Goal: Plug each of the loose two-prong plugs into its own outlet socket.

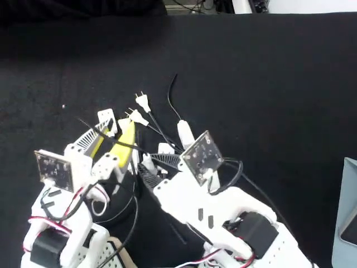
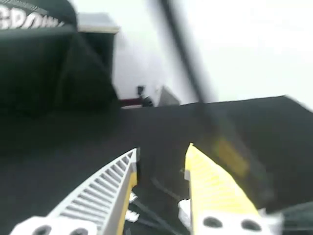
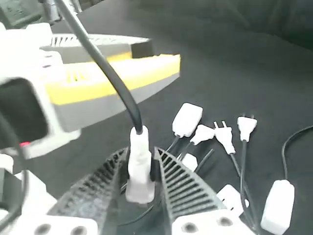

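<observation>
Now | right gripper jaws clamp plug; left gripper jaws apart

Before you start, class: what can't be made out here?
Right wrist view: the right gripper covers the end of the white connector; plug or socket unclear.
Left wrist view: the dark cable is blurred.
High view: the grey object is cut off by the right edge.
</observation>
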